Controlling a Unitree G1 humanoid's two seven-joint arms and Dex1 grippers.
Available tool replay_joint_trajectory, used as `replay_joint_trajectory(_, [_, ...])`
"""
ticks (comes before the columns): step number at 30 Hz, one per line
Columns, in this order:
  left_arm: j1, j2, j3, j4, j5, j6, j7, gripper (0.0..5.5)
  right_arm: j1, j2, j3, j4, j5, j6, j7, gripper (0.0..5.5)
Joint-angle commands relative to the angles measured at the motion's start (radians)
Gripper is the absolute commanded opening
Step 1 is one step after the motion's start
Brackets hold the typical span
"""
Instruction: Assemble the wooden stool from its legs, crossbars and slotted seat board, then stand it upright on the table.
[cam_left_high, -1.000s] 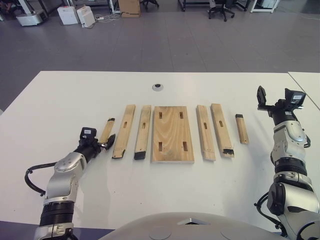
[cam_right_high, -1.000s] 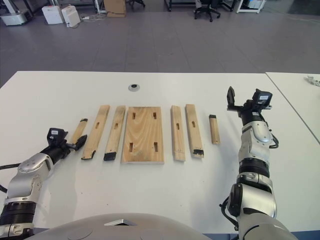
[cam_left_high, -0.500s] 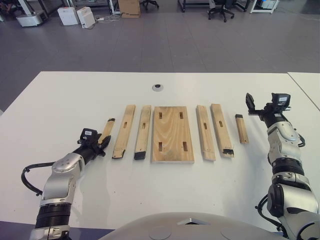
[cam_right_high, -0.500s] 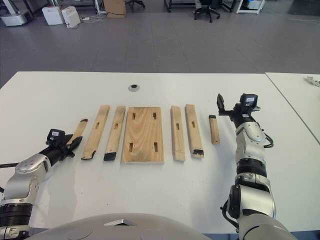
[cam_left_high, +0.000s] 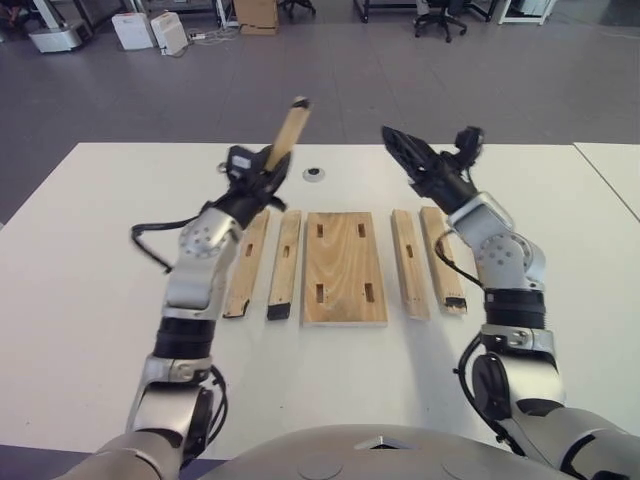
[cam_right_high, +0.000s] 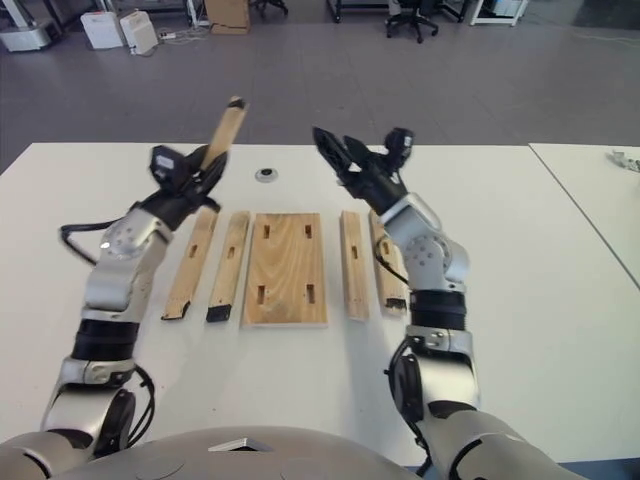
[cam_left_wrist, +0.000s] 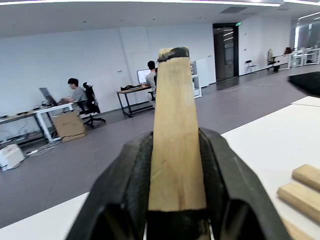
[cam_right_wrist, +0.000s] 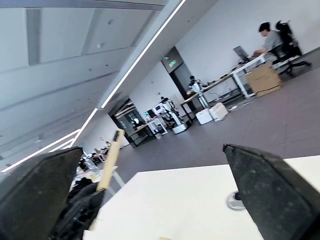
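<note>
Okay, left hand (cam_left_high: 264, 172) grips the short crossbar (cam_left_high: 290, 125) by its lower end, tilted up in the air over the far side of the desk (cam_left_high: 120, 220), above the left legs (cam_left_high: 250, 262). Seat board (cam_left_high: 345, 268) lies flat mid-desk, slots up. Right hand (cam_left_high: 395, 140) hovers wide open, pointing toward the crossbar. Probably a handover: right fingers should close squarely on the free upper end before left lets go.
</note>
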Motion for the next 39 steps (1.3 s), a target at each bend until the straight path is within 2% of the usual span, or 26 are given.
replay_joint_trajectory(1, [-0.039, -0.055, -0.072, 0.004, 0.024, -0.014, -0.02, 1.28, -0.059, 0.067, -0.038, -0.034, 0.113, 0.097, -0.099, 4.76])
replay_joint_trajectory(6, [-0.027, -0.057, -0.117, -0.059, 0.031, -0.001, -0.063, 1.28, -0.075, 0.087, -0.074, -0.045, 0.186, 0.154, -0.183, 3.94])
replay_joint_trajectory(15, [-0.005, -0.01, -0.143, -0.103, 0.028, -0.002, -0.146, 1.28, -0.065, 0.065, -0.089, -0.075, 0.232, 0.206, -0.215, 2.09])
replay_joint_trajectory(21, [0.012, 0.005, -0.158, -0.12, 0.033, -0.007, -0.188, 1.28, 0.0, 0.026, -0.06, -0.12, 0.217, 0.246, -0.204, 1.0])
replay_joint_trajectory(23, [0.016, 0.009, -0.159, -0.114, 0.048, 0.0, -0.177, 1.28, 0.044, 0.011, -0.087, -0.161, 0.205, 0.219, -0.222, 0.54])
replay_joint_trajectory(24, [0.018, 0.011, -0.156, -0.108, 0.051, 0.007, -0.17, 1.69, 0.076, -0.014, -0.111, -0.191, 0.175, 0.18, -0.227, 0.44])
replay_joint_trajectory(27, [0.042, 0.016, -0.111, -0.1, 0.045, 0.032, -0.125, 2.2, 0.188, -0.095, -0.168, -0.244, 0.071, 0.09, -0.225, 0.4])
replay_joint_trajectory(31, [0.099, -0.004, -0.015, -0.102, 0.012, 0.068, -0.036, 2.78, 0.349, -0.08, -0.161, -0.29, -0.014, 0.033, -0.254, 0.4])
replay_joint_trajectory(36, [0.128, -0.029, 0.106, -0.117, -0.057, 0.107, 0.04, 2.82, 0.449, 0.001, -0.118, -0.28, -0.091, -0.044, -0.281, 0.4])
replay_joint_trajectory(39, [0.121, -0.023, 0.126, -0.11, -0.061, 0.111, 0.053, 2.82, 0.457, 0.015, -0.097, -0.234, -0.151, -0.098, -0.274, 0.4])
